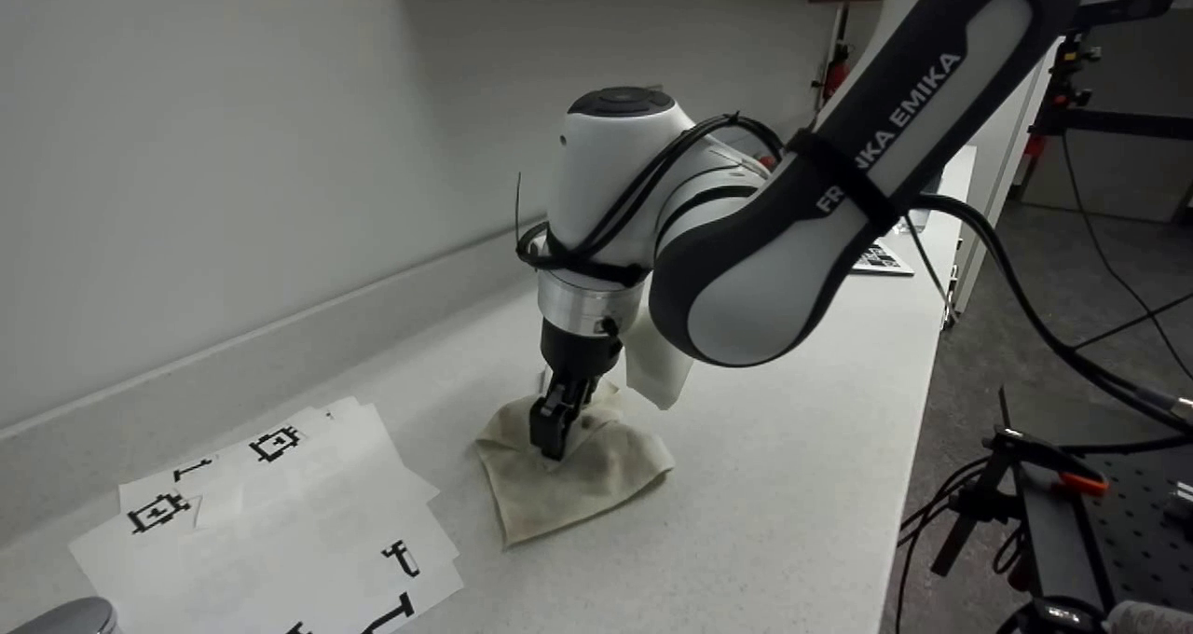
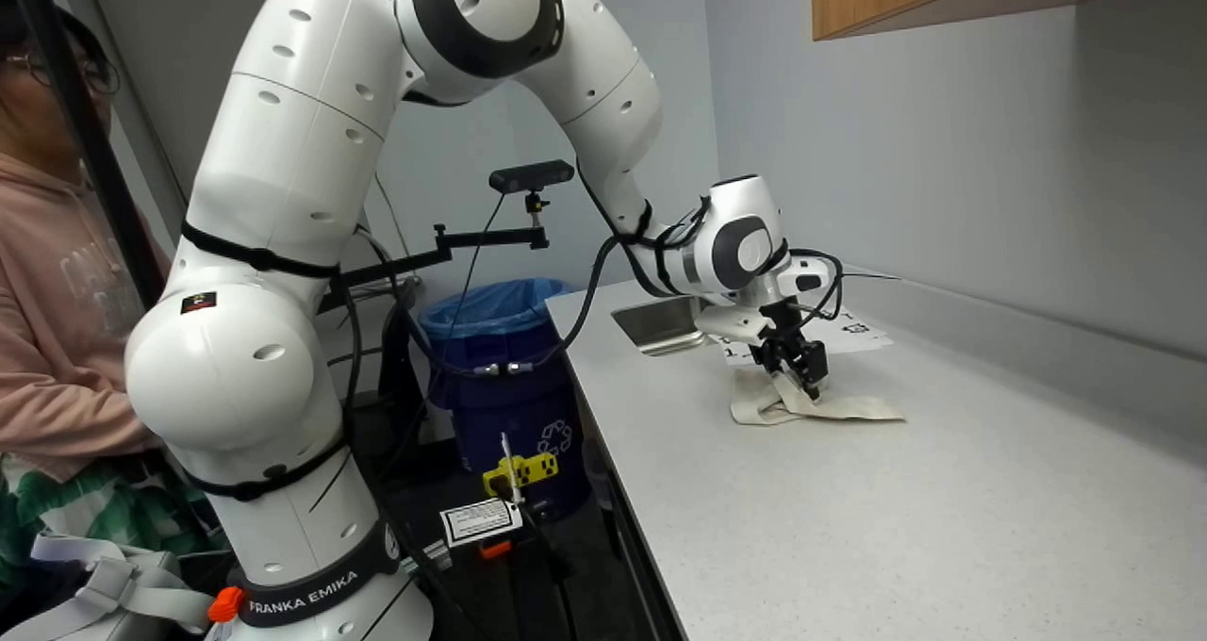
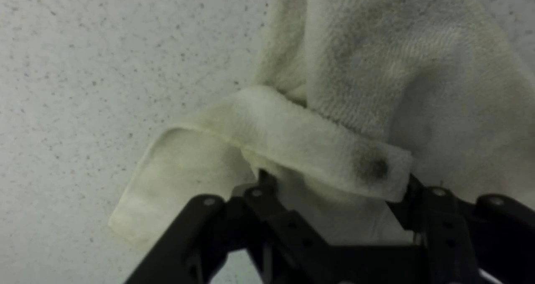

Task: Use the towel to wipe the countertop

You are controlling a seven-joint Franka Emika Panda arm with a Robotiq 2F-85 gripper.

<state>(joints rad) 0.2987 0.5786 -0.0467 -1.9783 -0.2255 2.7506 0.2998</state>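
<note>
A cream towel with dark stains (image 1: 596, 480) lies crumpled and folded on the pale speckled countertop (image 1: 764, 503). It also shows in an exterior view (image 2: 853, 407) and in the wrist view (image 3: 368, 67), where a folded strip crosses between the fingers. My black gripper (image 1: 556, 434) points down into the towel in both exterior views (image 2: 803, 377). In the wrist view my gripper (image 3: 336, 188) has its two fingers apart, with towel cloth between them. The folded strip hides the fingertips, and its right end touches the right finger.
White paper sheets with black markers (image 1: 280, 541) lie beside the towel near the wall. A grey round object (image 1: 79, 615) stands at the near corner. A metal sink (image 2: 660, 325) is set into the counter. A wooden cabinet (image 2: 943, 0) hangs above. A person (image 2: 66, 339) is behind the arm.
</note>
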